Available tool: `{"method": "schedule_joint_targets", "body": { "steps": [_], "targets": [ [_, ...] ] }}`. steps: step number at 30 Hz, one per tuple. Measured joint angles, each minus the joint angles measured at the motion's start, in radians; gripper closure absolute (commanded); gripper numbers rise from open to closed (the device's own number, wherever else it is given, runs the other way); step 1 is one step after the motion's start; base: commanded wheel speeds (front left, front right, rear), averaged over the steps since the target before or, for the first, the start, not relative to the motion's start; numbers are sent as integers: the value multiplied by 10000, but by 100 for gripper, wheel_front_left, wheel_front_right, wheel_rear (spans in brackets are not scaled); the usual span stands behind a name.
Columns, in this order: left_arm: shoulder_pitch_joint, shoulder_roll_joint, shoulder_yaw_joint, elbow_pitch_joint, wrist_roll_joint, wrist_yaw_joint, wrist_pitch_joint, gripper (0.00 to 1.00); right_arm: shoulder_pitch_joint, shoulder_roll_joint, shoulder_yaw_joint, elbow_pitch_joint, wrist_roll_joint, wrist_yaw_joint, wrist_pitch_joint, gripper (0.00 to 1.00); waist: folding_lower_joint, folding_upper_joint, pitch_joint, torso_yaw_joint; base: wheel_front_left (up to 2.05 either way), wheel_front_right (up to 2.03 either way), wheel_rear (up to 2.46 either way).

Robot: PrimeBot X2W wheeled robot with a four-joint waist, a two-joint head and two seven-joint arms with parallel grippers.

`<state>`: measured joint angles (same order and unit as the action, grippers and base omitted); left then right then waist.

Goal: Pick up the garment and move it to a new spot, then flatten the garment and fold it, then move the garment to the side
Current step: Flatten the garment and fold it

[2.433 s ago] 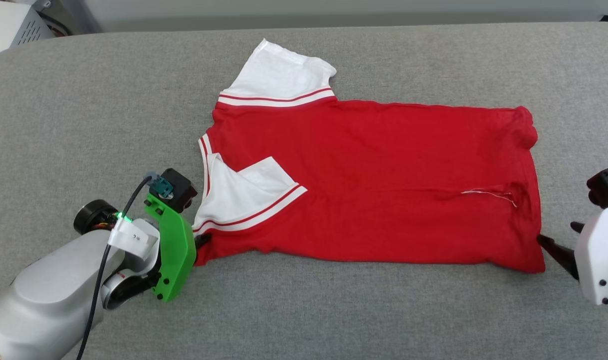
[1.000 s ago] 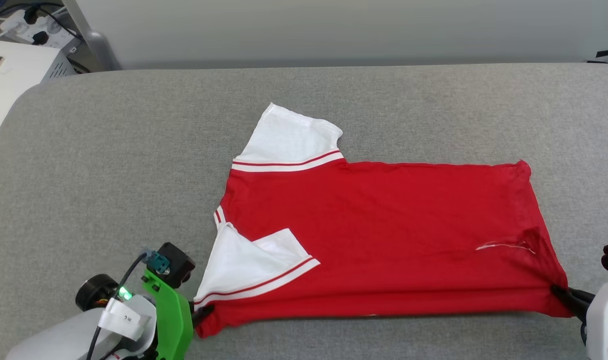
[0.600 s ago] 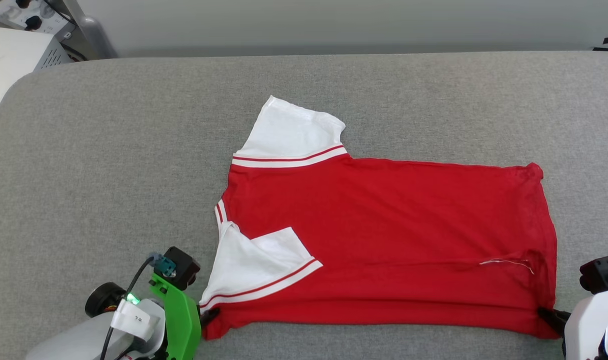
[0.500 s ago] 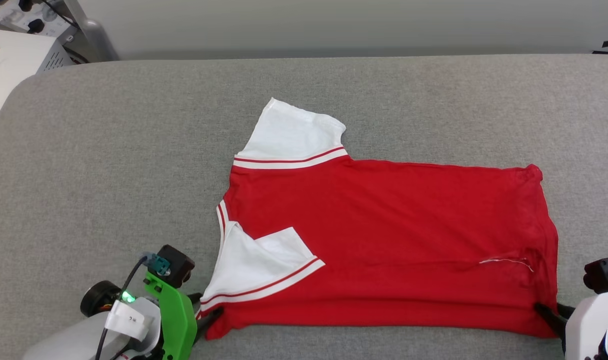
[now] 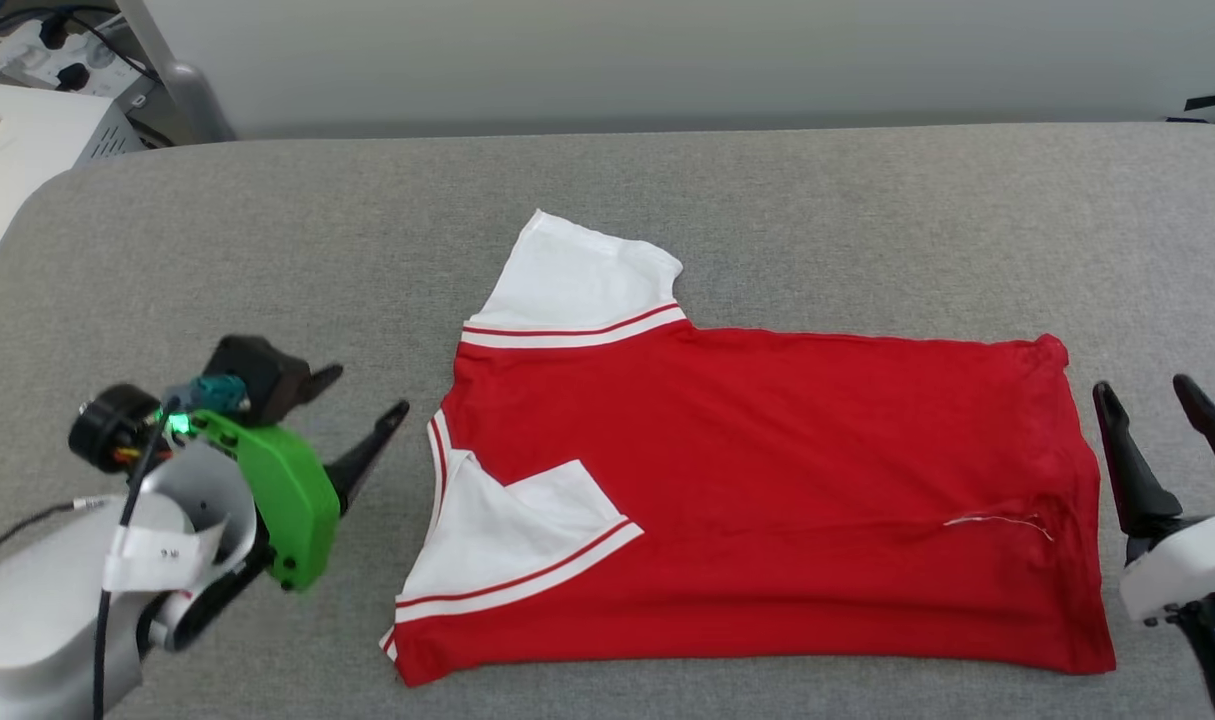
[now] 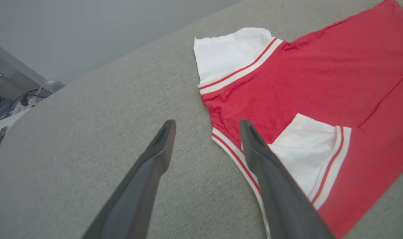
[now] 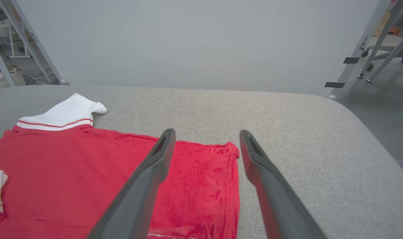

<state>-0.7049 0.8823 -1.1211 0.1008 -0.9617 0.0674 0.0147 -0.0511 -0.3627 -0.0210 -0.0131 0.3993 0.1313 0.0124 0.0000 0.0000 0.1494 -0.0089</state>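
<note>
The garment (image 5: 767, 470) lies flat on the grey padded table (image 5: 267, 230), collar end to the left and hem to the right. It is red, with one white sleeve (image 5: 577, 275) spread toward the far side and the other (image 5: 497, 540) folded onto the body. My left gripper (image 5: 362, 392) hovers open just left of the collar edge, holding nothing. In the left wrist view the garment (image 6: 320, 76) sits to the right of the left gripper (image 6: 207, 123). My right gripper (image 5: 1142, 388) stands open just right of the hem, empty. Seen from the right wrist, the right gripper (image 7: 206, 132) hangs over the garment's (image 7: 72, 172) hem corner.
A white box (image 5: 17, 150) with cables sits beyond the table's far left corner. A grey wall runs behind the table. Metal frame legs (image 7: 364, 43) stand on the floor past the table's rounded right end. Bare grey padding surrounds the garment.
The left gripper has opened and let go of the garment's near left corner, and both grippers have drawn away from it. The garment now rests flat. The head camera has shifted slightly.
</note>
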Motion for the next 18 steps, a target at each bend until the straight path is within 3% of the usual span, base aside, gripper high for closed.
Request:
{"method": "schedule_joint_targets", "body": {
  "steps": [6, 11, 14, 18],
  "targets": [
    [-1307, -286, 336, 439, 694, -36, -236, 0, -151, 1367, -531, -1164, -836, 0, -583, 0, 0, 0, 319, -272, 0, 0, 0],
    [-2532, -805, 554, 1348, 631, -698, 234, 0, -291, 1829, -293, -1858, -1294, 0, -763, 0, 1, 0, 832, -544, 0, 0, 0],
    [-3491, -1034, 602, 1969, 495, -1237, 1032, 0, -487, 1962, -35, -2096, -1375, 0, -802, 0, 1, 0, 1247, -728, 0, 0, 0],
    [-4684, -1331, 508, 2846, -385, -1737, 3277, 0, -796, 1979, 272, -2226, -1605, 0, -949, 0, 2, 0, 1880, -987, 0, 0, 0]
  ]
}}
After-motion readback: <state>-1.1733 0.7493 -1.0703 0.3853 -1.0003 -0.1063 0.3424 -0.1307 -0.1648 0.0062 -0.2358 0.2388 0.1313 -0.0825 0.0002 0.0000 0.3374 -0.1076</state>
